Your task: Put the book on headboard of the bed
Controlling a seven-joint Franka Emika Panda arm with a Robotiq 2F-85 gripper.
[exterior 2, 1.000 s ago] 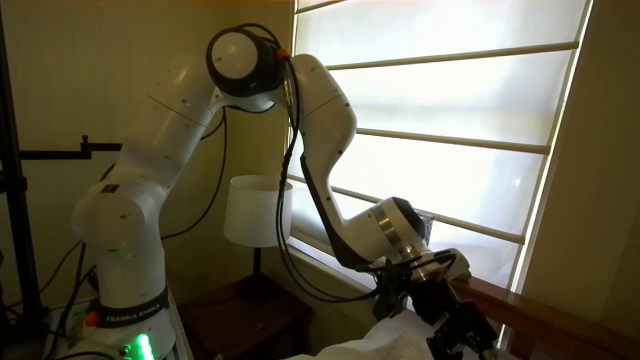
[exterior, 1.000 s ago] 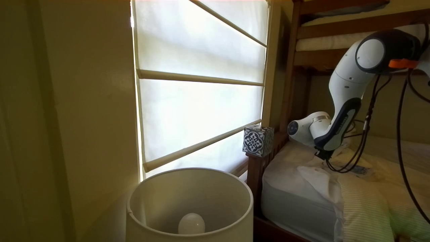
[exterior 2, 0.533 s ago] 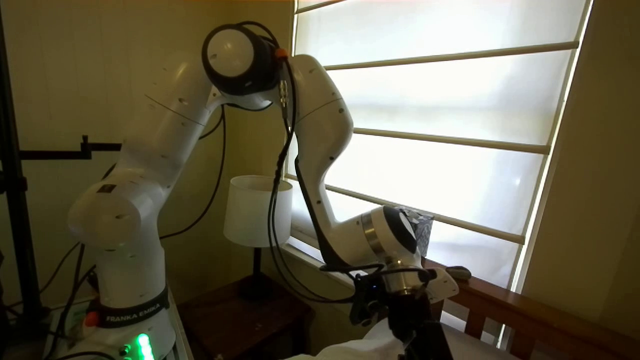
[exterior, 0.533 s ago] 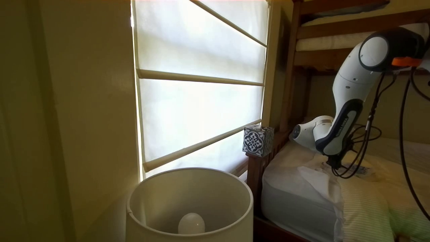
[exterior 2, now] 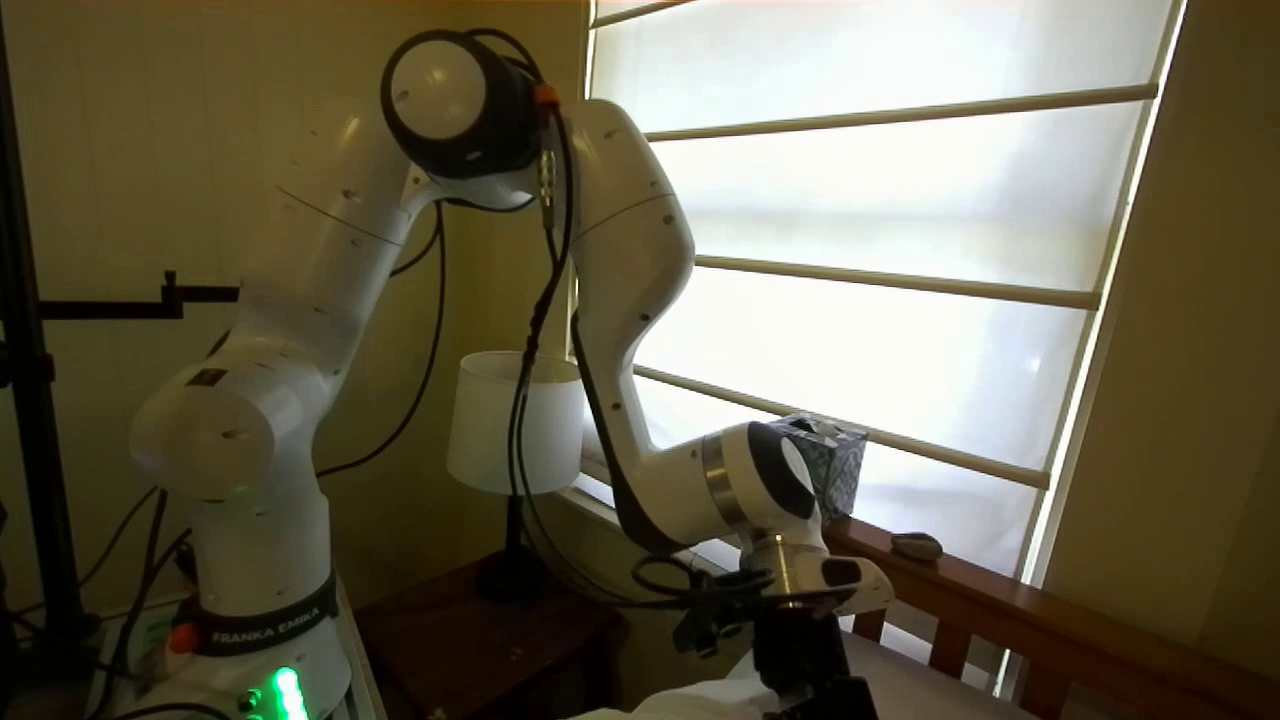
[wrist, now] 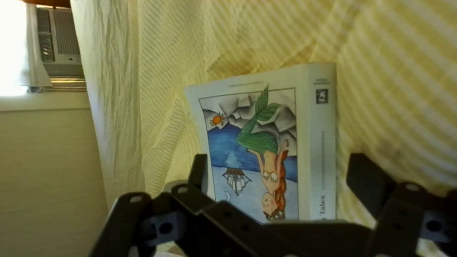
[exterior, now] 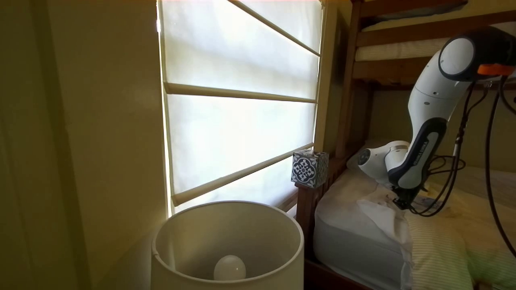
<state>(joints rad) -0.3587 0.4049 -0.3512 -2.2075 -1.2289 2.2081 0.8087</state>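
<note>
In the wrist view a thick book point(wrist: 253, 117) with a pale border, a mermaid picture and a pale spine lies on yellow-and-white striped bedding. My gripper point(wrist: 278, 175) is open above it. One finger overlaps the book's left edge and the other is over the bedding beyond the spine. Nothing is held. In an exterior view the gripper point(exterior: 403, 201) hangs low over the bed point(exterior: 354, 233), and a small bluish patch behind it may be the book. The brown wooden headboard point(exterior 2: 1060, 625) has a rail with slats; its post point(exterior: 305, 209) also shows.
A patterned box point(exterior: 309, 169) stands on the headboard post. A small grey object point(exterior 2: 917, 546) lies on the headboard rail. A lamp point(exterior 2: 515, 420) stands on a nightstand point(exterior 2: 480, 650). The upper bunk point(exterior: 435, 34) is above. Cables hang from the arm.
The arm has moved back toward its base, away from the headboard, and the gripper has swung to point more downward. The patterned box and grey object are now less covered by the arm.
</note>
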